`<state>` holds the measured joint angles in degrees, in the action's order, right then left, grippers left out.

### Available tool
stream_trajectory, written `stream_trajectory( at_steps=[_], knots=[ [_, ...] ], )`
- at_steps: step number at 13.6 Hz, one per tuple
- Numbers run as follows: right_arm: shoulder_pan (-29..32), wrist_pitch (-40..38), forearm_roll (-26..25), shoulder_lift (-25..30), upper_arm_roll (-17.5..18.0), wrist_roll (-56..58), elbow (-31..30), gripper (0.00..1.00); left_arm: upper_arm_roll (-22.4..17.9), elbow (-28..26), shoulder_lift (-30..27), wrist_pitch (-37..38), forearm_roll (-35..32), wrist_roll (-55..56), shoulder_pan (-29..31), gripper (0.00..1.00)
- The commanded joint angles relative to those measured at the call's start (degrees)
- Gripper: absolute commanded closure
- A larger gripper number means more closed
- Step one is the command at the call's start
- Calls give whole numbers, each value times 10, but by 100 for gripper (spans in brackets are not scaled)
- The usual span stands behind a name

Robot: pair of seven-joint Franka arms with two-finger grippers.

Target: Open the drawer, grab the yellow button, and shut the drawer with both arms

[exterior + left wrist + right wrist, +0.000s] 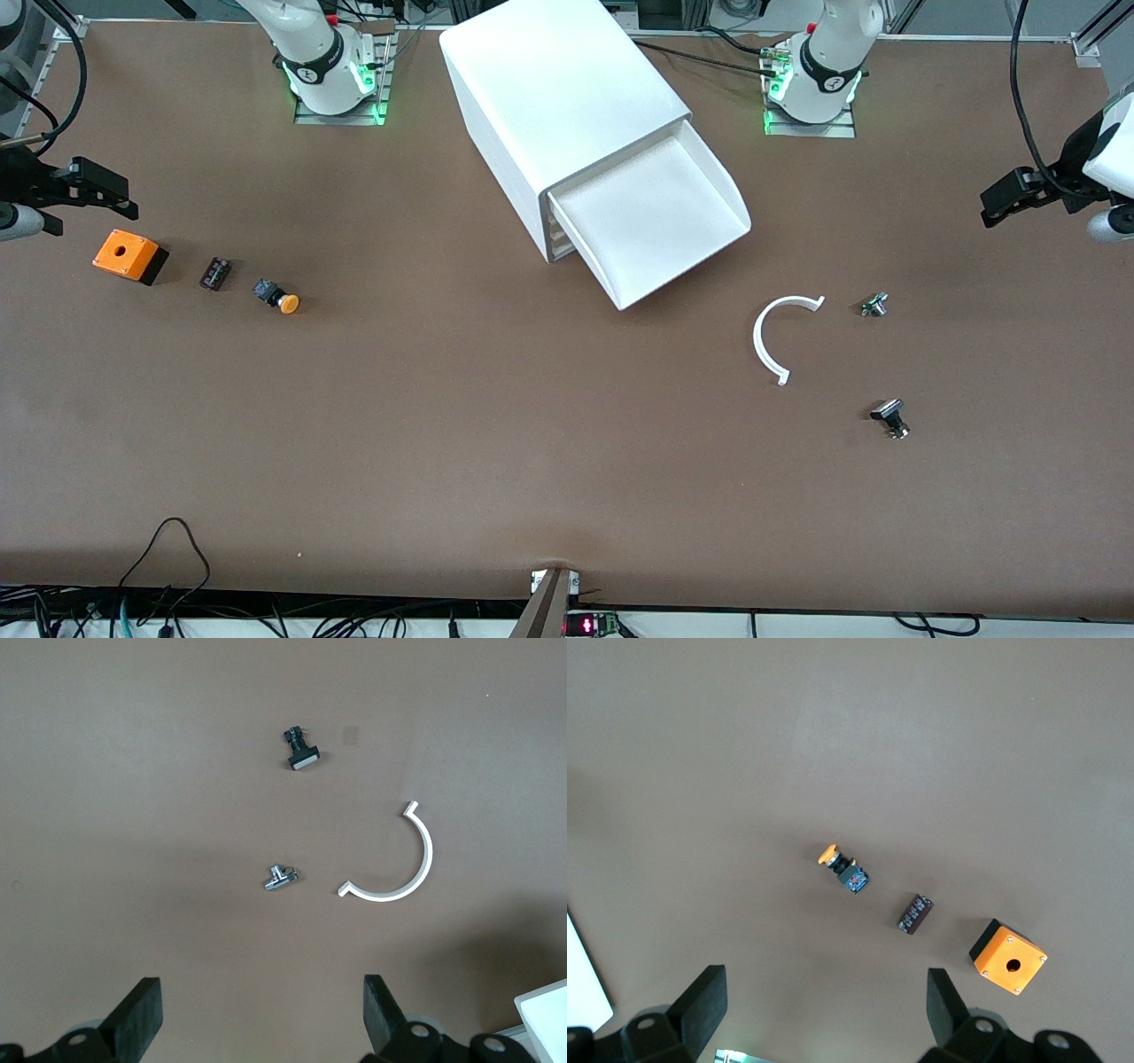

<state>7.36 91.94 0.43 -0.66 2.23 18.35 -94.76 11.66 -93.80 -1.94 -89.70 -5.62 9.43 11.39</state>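
Currently, view by view:

Front view, cabinet: the big white cabinet lies angled on the brown table, between the two arm bases.
Front view, drawer: the drawer is pulled well out of the cabinet toward the camera, and its white tray shows nothing inside.
Front view, button: the button lies on its side on the table toward the right arm's end, well apart from the cabinet, its orange cap pointing toward the camera.
Front view, neighbours: a small black block lies just beside the button, and an orange box with a hole lies next along, toward the table's end.
Front view, left arm's end: a white curved piece, a small metal part and a black-headed part lie on the table.
Front view, grippers: the right gripper hangs over the table's edge near the orange box; the left gripper hangs over the other end. Both arms wait.

Left wrist view: the left gripper is released, fingers spread wide and holding nothing, over the metal part, the curved piece and the black-headed part.

Right wrist view: the right gripper is released too, fingers wide apart, above the button, the black block and the orange box.
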Motion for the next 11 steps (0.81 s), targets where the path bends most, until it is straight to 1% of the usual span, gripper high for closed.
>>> stream_trajectory(
  at_steps=[1, 8, 11],
  knots=[
    [0, -8, 11, -7, 0, 7, 20, 0, 2, 20, 9, 8, 2, 1, -1, 0],
    [-1, -18, 11, -1, 1, 7, 23, 0, 3, 19, 12, 8, 7, -6, -8, 0],
    [-2, -30, 2, 0, 22, 7, 24, 0, 10, 19, 13, 10, 22, -11, -13, 0]
  ],
)
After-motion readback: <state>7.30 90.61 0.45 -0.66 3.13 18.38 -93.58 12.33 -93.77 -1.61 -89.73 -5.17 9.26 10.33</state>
